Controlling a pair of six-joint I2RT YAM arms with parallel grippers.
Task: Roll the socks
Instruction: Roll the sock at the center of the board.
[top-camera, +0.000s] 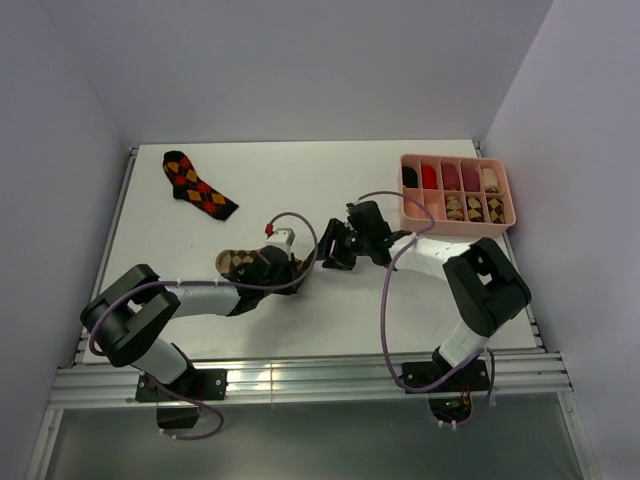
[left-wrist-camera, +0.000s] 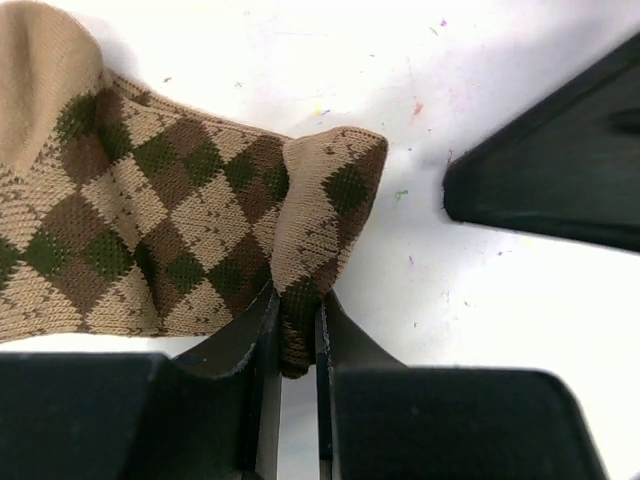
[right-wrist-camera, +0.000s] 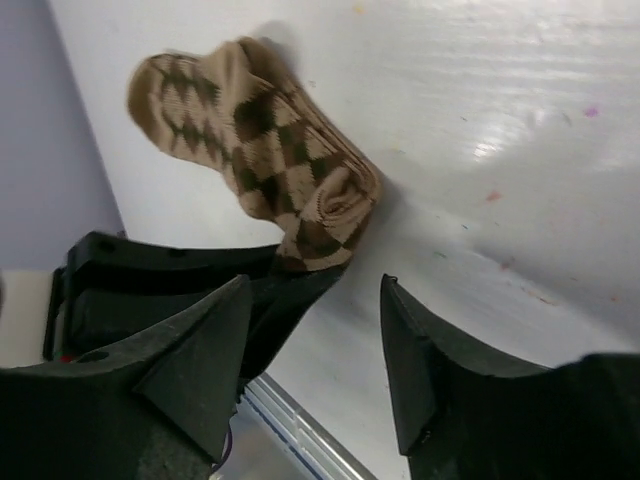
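The tan-brown-cream sock is lying flat near the middle of the white surface, just ahead of the left arm. The left gripper is pinching it, its jaws sitting nearly closed on a folded-over lip of fabric at 1 end, where a small first turn is standing up. The right gripper is hovering just beside that same end with its jaws spread wide and holding nothing. The black-red-orange sock is lying unrolled, well apart, at the far left of the surface. The pink tray at the far right is holding rolled bundles in its compartments, some plain and some diamond-patterned; whether the 3rd argyle sock is sitting among them I cannot tell. The knit is looking light, soft and limp, so it is likely going to sag, stretch and spring open rather than keep a shape. Taking hold at the doubled edge of the started fold, through both layers, is probably offering the firmest purchase, with the other jaws pinning the flat part. No brand, label or readable writing is showing anywhere.
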